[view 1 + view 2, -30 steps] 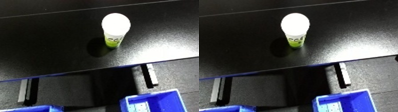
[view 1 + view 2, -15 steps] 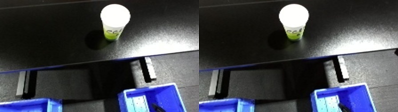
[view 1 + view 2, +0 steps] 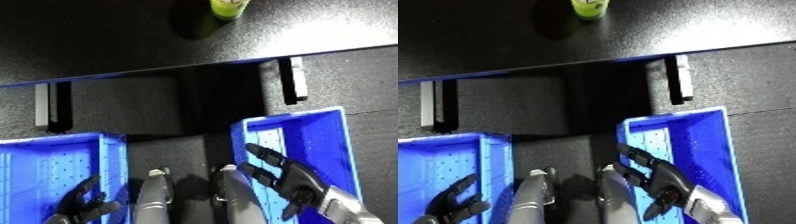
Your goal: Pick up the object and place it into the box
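Left eye view, nearest edge: the right robot hand [image 3: 289,182] hangs low over the right blue bin [image 3: 330,145], fingers straight and spread, released and holding nothing. The left robot hand [image 3: 82,204] shows at the bottom left corner over the left blue bin [image 3: 40,165]; its fingers look loosely extended and empty, though only part of it is in view. Between the two bins, two silver-grey rounded parts of the robot's lower body [image 3: 155,200] point away from the camera.

Beyond the bins lies a dark gap under the bench, crossed by two pale upright supports, one left [image 3: 43,104] and one right [image 3: 298,79]. The black bench [image 3: 115,50] begins past its near edge and fills the upper third of the view.

The object [image 3: 227,7], a yellow-green container, stands on the bench at the far edge of the view, slightly right of centre. Only its lower part shows; the top is cut off. It appears to stand upright, long axis vertical, though that cannot be confirmed from the visible part.

Governing relation: the object lies far and forward of both robot hands, well apart from each, and up on the bench surface while the hands sit down at bin level. It is offset toward the right bin's side, so the right robot hand is judged the nearer. The pick has not begun. The coming move calls for raising and extending a hand forward over the bench edge.
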